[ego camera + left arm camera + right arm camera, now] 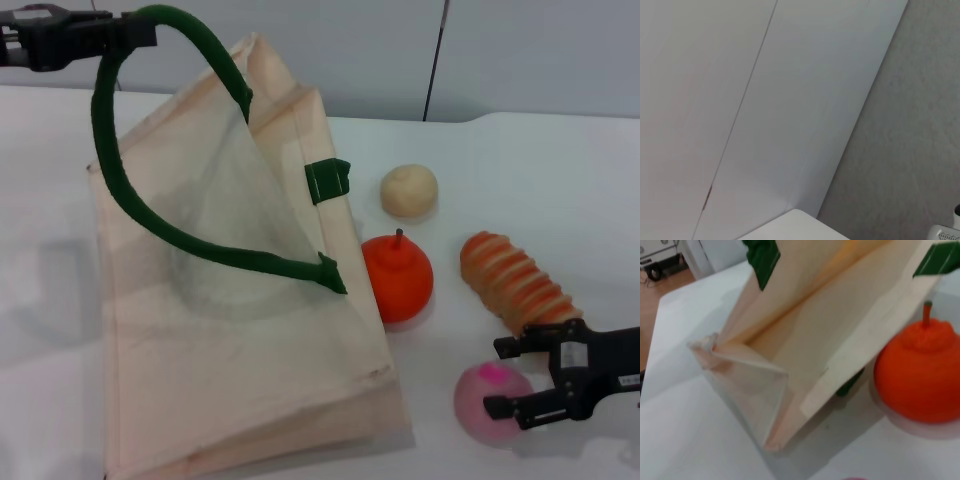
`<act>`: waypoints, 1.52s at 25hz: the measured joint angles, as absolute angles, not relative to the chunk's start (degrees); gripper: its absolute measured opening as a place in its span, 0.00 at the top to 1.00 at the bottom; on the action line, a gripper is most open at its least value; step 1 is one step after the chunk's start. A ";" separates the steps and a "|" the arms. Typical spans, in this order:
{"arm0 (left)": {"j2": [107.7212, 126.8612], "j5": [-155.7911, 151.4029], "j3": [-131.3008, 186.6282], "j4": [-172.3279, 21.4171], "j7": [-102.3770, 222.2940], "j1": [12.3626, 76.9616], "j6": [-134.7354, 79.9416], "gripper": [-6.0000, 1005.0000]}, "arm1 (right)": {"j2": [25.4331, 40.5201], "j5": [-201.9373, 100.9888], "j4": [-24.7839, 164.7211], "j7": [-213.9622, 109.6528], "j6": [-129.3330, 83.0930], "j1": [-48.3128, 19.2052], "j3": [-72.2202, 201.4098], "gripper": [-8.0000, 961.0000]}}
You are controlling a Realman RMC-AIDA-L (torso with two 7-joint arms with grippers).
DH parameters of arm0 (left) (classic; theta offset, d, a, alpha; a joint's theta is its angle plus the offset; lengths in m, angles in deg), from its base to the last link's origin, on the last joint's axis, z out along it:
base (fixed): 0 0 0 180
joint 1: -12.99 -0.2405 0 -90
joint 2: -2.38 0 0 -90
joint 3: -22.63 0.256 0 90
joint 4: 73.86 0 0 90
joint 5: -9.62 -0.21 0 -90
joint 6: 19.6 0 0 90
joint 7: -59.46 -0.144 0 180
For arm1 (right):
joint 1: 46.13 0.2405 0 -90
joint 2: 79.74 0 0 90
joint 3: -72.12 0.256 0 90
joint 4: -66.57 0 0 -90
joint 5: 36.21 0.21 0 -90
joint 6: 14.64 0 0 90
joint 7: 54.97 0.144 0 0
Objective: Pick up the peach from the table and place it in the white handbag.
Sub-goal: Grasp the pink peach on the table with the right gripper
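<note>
Pink peach (490,402): on counter (560,180) near front right corner | right claw (510,378): jaws apart, straddling peach, not yet clamped | left claw (125,35): clamped on green handle (110,160), holding white handbag (230,330) open at back left | step: grasp | next: squeeze, lift, carry over orange fruit (397,277) to bag mouth.

The bag (240,330) runs off the bottom of the head view. The right gripper (515,378) covers the right side of the peach (487,400), and its arm leaves the right edge. In the right wrist view the orange fruit (920,375) is cut off at the right
</note>
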State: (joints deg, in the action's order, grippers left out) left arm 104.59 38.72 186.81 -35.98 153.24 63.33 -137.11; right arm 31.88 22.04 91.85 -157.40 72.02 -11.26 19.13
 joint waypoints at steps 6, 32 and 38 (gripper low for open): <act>104.59 38.78 186.81 -35.98 153.24 63.13 -137.11 0.80 | 32.02 20.46 91.93 -157.28 72.00 -11.24 18.73 0.17; 104.59 39.09 186.81 -35.98 153.24 63.11 -137.12 0.79 | 31.82 15.77 91.32 -160.48 75.76 -8.97 22.76 0.36; 104.59 38.74 186.81 -36.17 153.24 63.53 -137.16 0.78 | 31.64 15.81 93.00 -163.74 77.81 -8.09 34.60 0.41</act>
State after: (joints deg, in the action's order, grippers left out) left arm 104.59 38.74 186.81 -36.17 153.24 63.53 -137.16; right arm 31.64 15.81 93.00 -163.74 77.81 -8.09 34.60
